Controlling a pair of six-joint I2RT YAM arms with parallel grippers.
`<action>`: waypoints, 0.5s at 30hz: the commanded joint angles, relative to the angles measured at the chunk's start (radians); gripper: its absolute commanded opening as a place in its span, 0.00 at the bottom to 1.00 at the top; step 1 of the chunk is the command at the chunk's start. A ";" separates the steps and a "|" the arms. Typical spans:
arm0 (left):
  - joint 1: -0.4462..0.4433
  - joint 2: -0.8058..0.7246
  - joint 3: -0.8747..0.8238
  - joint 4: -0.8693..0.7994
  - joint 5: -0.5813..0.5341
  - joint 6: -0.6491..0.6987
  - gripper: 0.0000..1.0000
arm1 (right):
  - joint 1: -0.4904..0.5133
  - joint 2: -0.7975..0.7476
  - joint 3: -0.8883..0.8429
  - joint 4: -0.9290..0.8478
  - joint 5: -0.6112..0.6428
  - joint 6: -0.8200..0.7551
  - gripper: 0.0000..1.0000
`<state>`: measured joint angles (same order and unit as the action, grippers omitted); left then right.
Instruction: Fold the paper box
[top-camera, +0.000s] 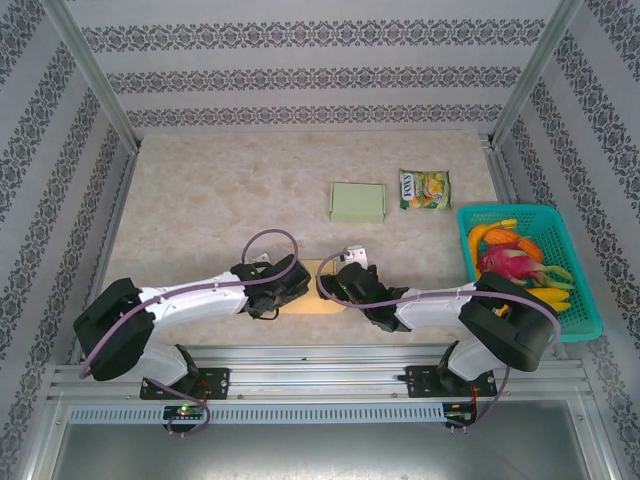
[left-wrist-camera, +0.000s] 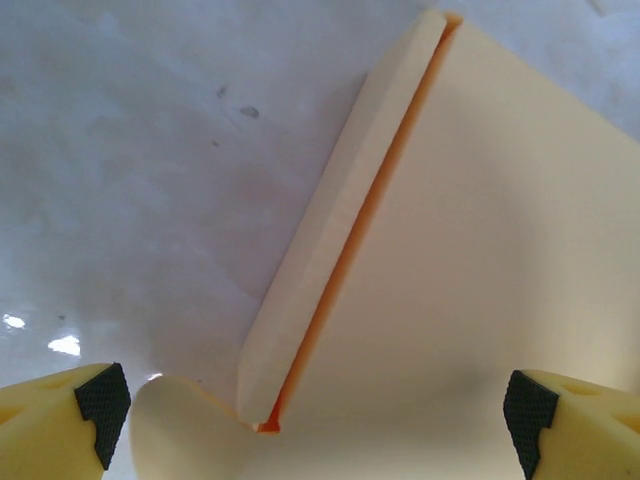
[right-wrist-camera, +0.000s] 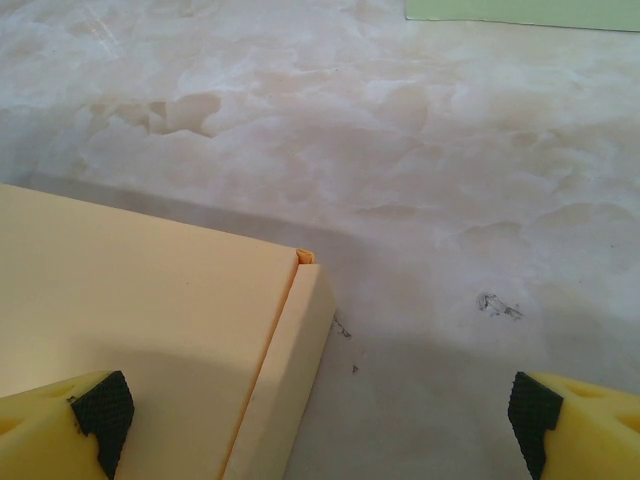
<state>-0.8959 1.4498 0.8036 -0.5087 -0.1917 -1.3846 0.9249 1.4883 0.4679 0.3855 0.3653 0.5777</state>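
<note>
The paper box (top-camera: 312, 298) lies flat between left gripper (left-wrist-camera: 315, 410) and right gripper (right-wrist-camera: 315, 410).

Top view bright, evenly lit from above, sharp; faint soft shadows on the table (top-camera: 200, 190). Left wrist view slightly soft, two small glare spots low left. Right wrist view: dim shadow band along the far edge of the paper box (right-wrist-camera: 150, 310).

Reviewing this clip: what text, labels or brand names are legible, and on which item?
Snack packet: white brand lettering near its top, too small and blurred to read.
Green box: no print visible.
Yellow paper box: no print visible.
</note>
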 joint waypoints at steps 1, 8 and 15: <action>-0.012 0.032 0.019 0.072 0.063 -0.007 0.98 | 0.000 0.015 -0.013 -0.078 -0.020 -0.005 0.98; -0.012 0.066 0.022 0.171 0.200 -0.028 0.96 | 0.000 0.047 -0.016 -0.059 -0.023 0.005 0.98; -0.014 0.043 0.019 0.195 0.239 -0.053 0.96 | 0.001 0.071 -0.015 -0.034 -0.032 0.021 0.98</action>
<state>-0.8948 1.4975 0.8047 -0.4030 -0.0479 -1.4250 0.9245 1.5124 0.4683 0.4129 0.3763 0.5938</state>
